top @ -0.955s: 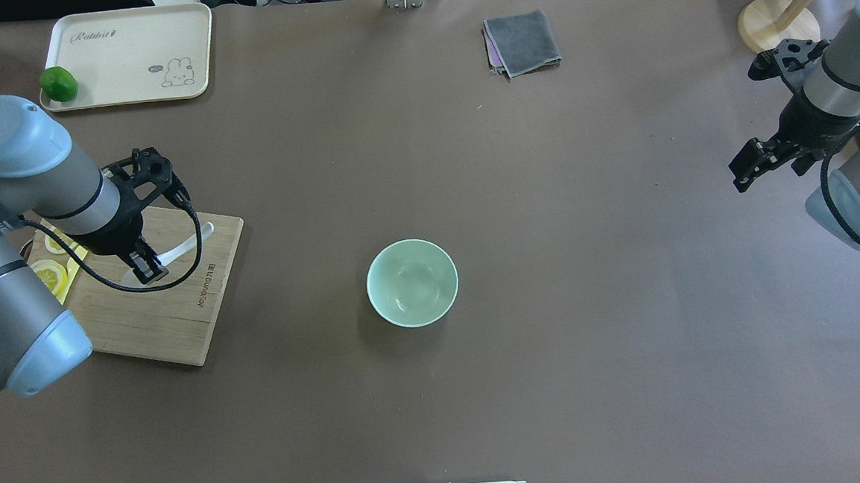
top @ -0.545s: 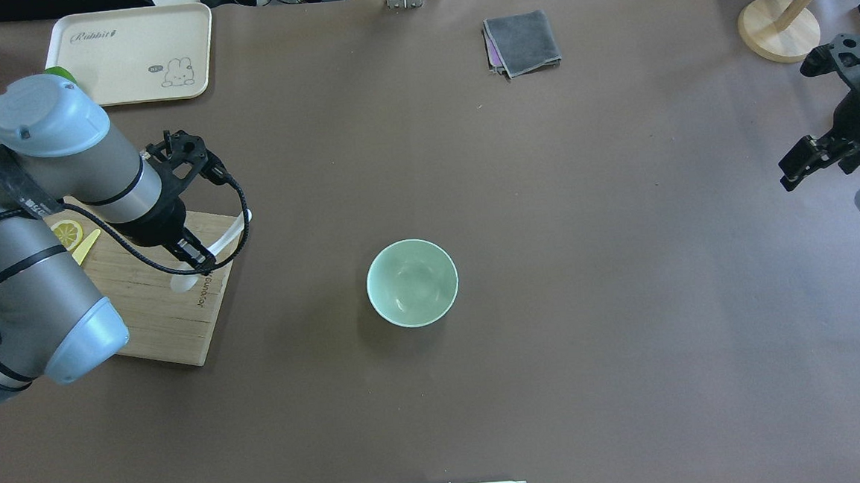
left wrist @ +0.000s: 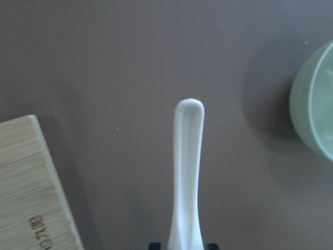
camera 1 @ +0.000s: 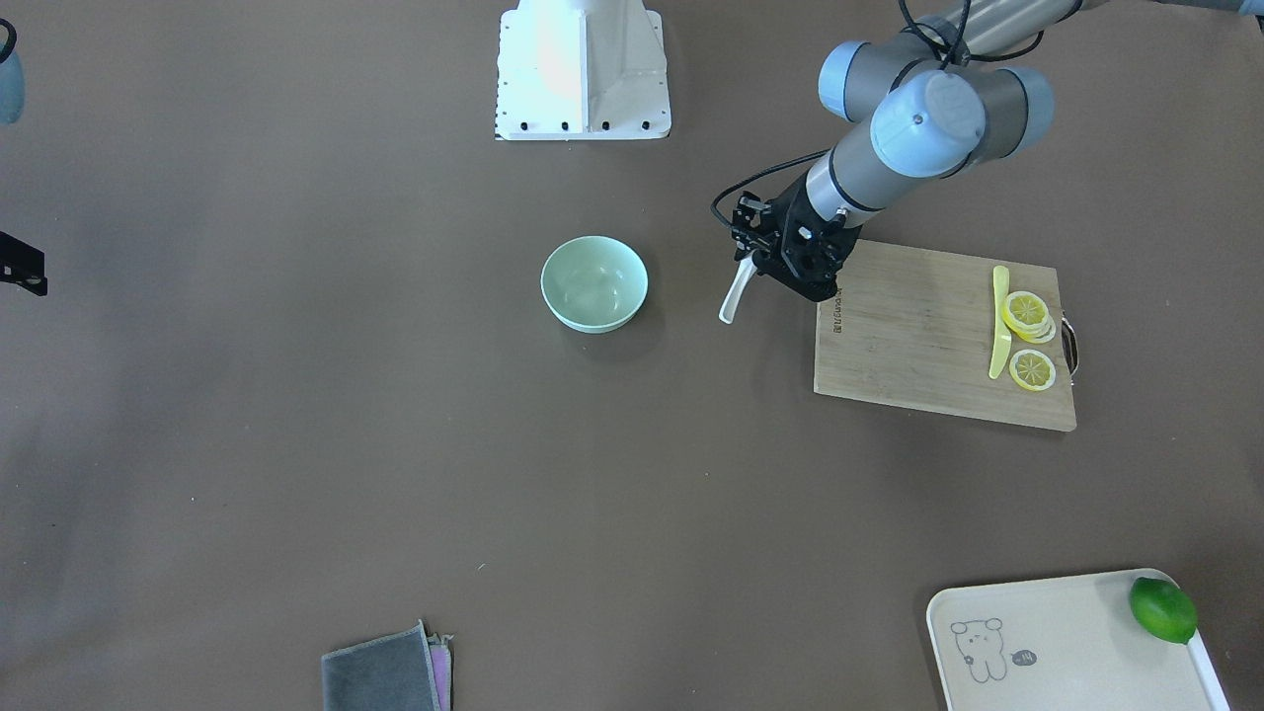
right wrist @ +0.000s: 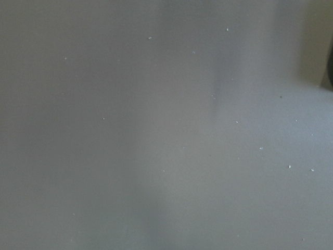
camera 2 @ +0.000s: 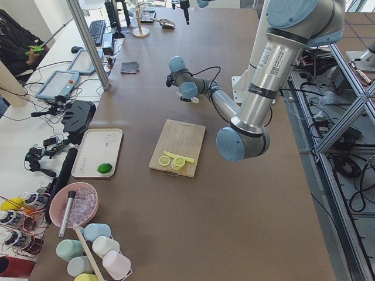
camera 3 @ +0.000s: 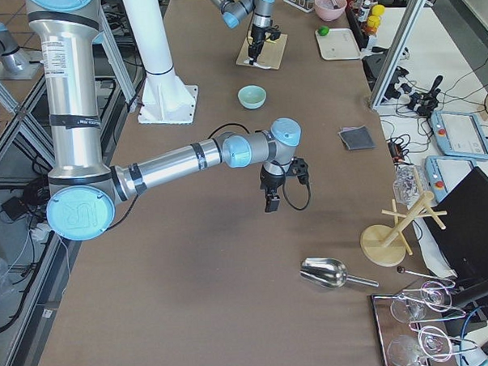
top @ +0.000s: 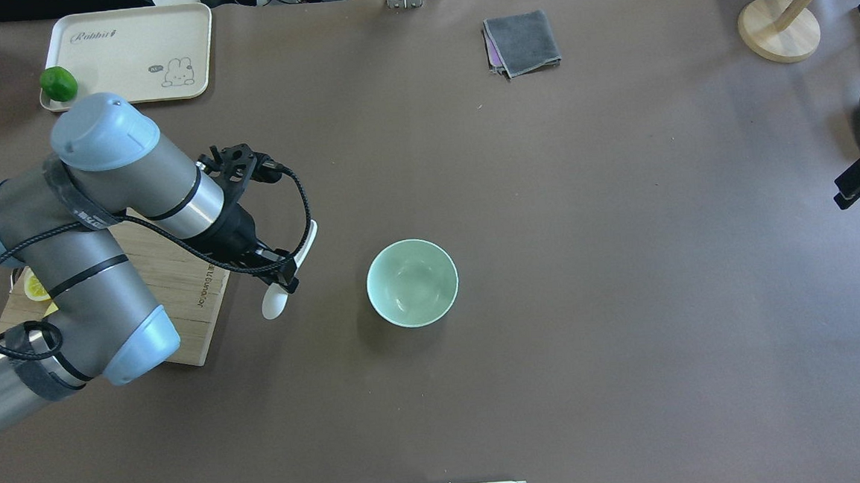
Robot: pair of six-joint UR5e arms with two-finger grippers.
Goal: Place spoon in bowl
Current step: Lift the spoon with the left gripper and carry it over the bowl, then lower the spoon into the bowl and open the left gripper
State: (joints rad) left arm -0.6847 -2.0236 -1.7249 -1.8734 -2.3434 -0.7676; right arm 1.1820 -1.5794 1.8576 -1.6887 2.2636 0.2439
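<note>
As left gripper (top: 284, 277) holds spoon (top: 274, 303), handle slants away from robot.

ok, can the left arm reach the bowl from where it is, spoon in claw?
Probably yes: the left claw holds the spoon just short of the bowl, with only bare table between them.

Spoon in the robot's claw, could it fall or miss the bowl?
The left gripper pinches the spoon near its scoop, so it might swivel or slip out.
The spoon hangs over bare table beside the bowl; letting go now would miss.
Carried low, its handle could bump the bowl's rim.
</note>
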